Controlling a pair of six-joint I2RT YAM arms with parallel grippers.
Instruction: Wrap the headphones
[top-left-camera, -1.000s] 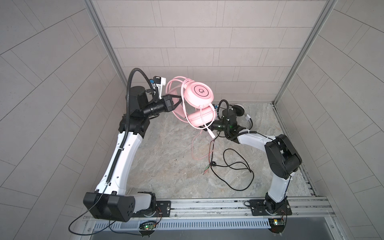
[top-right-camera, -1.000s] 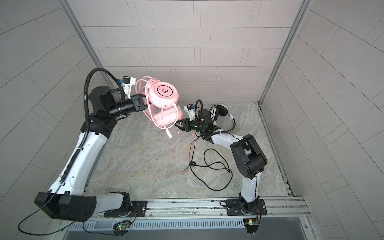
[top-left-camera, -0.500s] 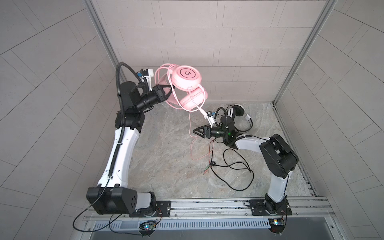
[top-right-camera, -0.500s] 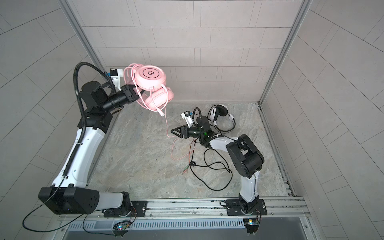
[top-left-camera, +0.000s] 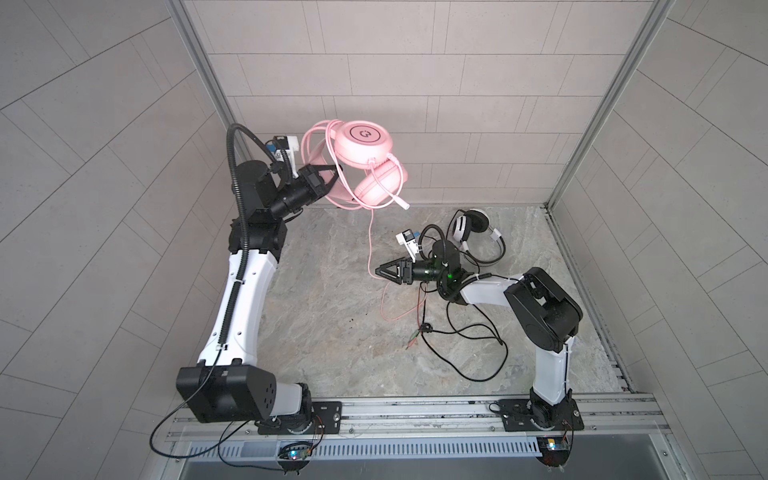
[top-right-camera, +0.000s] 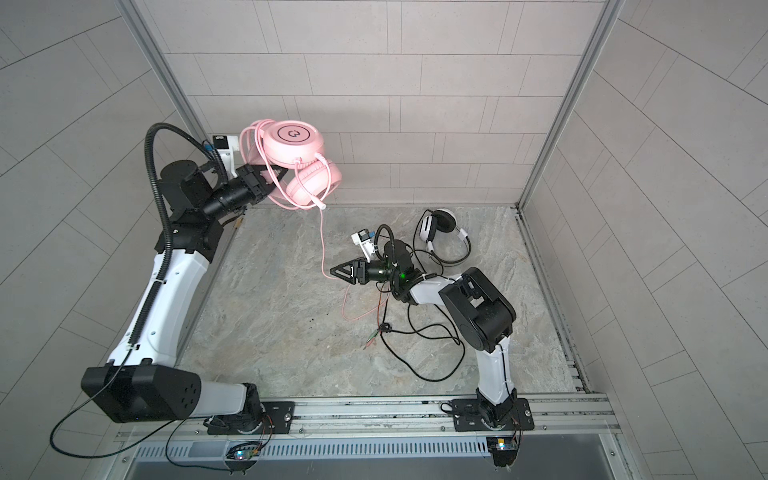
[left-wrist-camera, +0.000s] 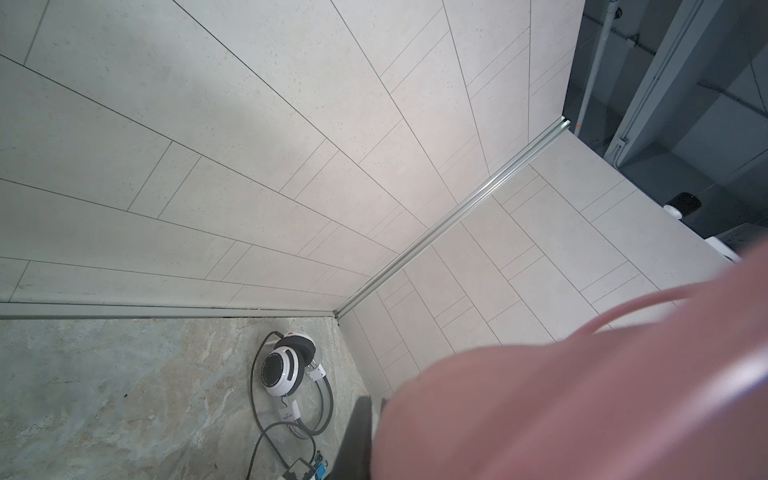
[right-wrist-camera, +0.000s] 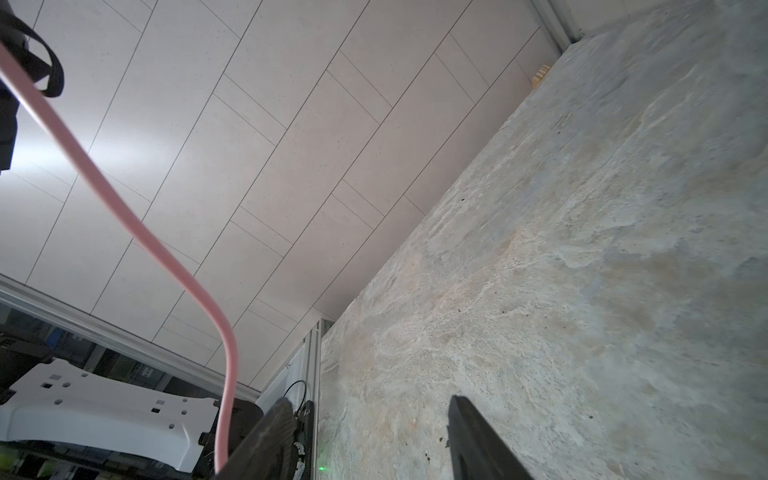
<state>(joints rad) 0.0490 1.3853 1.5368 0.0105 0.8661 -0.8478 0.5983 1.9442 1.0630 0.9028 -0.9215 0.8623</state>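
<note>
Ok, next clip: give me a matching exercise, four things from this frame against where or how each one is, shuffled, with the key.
Things:
1. pink headset
2. white-and-black headset
3. black cable
4. right gripper

States:
A. sprawled loose on the table
B. jaws open, beside the hanging pink cable
C. up in the air, held by the left gripper
D. lying on the table near the back right corner

Pairs: 1-C, 2-D, 3-A, 4-B

In the left wrist view the pink headphones (left-wrist-camera: 582, 395) are one big blur and hide most of the left claw (top-left-camera: 335, 181). The tiny plugs (top-left-camera: 411, 341) on the surface (top-left-camera: 332, 332) are too small to tell apart
</note>
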